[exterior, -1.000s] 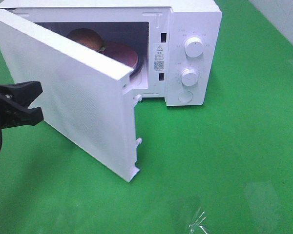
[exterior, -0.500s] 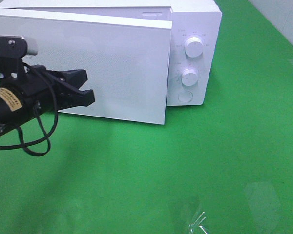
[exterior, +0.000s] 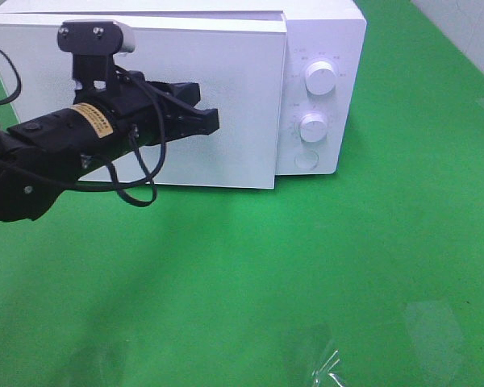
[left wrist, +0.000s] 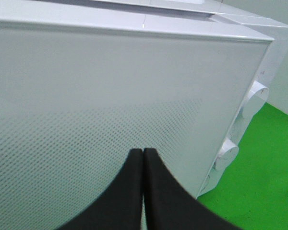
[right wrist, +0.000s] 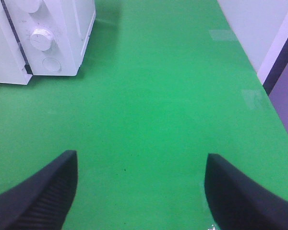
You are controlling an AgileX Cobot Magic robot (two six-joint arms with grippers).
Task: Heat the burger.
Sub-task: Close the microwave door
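Overhead and wrist views of a bench scene, items listed from largest to smallest. The green table (exterior: 363, 266) fills the ground of every view, and 1 patch of clear tape (exterior: 430, 324) lies on it near the front right corner. The white microwave (exterior: 327, 28) stands at the back left of the table. Its door (exterior: 242, 97) lies across the front opening, with the free edge standing slightly forward of the control panel; whether the door is latched cannot be told. The burger shows in none of the 3 views, since the door covers the whole cavity, so its place cannot be told. The black left arm (exterior: 40, 161) reaches in from the left in front of the door, carrying a yellow label (exterior: 93, 119), a looping black cable (exterior: 137, 192) and a small grey camera (exterior: 97, 36) on top. The left claw (exterior: 207, 121) points at the right part of the door; in the left wrist view its 2 fingers (left wrist: 156, 191) are pressed together with nothing between them, tips right at the dotted door face, though contact cannot be confirmed. The right claw (right wrist: 140, 160) appears only in its own wrist view, hanging over bare table well apart from the microwave, fingers wide apart and gripping nothing. The control panel carries an upper knob (exterior: 320, 77), a lower knob (exterior: 314, 127) and a round button (exterior: 306, 160).
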